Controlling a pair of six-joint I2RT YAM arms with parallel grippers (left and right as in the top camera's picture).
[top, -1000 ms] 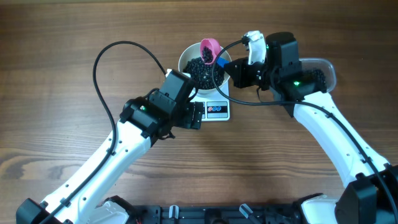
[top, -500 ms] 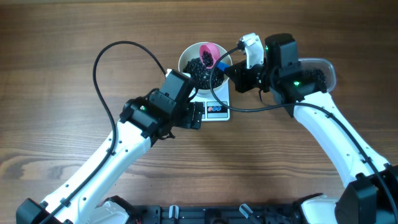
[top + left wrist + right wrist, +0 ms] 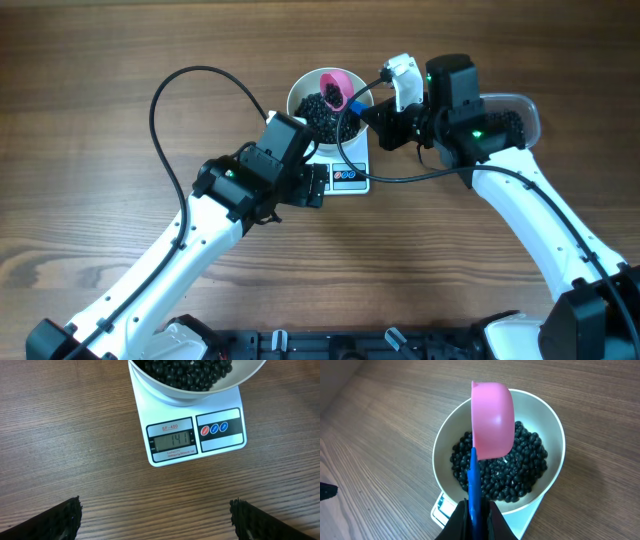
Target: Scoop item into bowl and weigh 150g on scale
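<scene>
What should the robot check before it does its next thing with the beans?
1. Bowl sits on the scale: ok.
2. Display shows the target weight: not ok, it reads 141, a little short.
3. Right gripper shut on the scoop handle: ok.
4. Scoop empty: cannot tell; it hangs over the beans in the bowl.
5. Left gripper open, holding nothing, clear of the scale: ok.
</scene>
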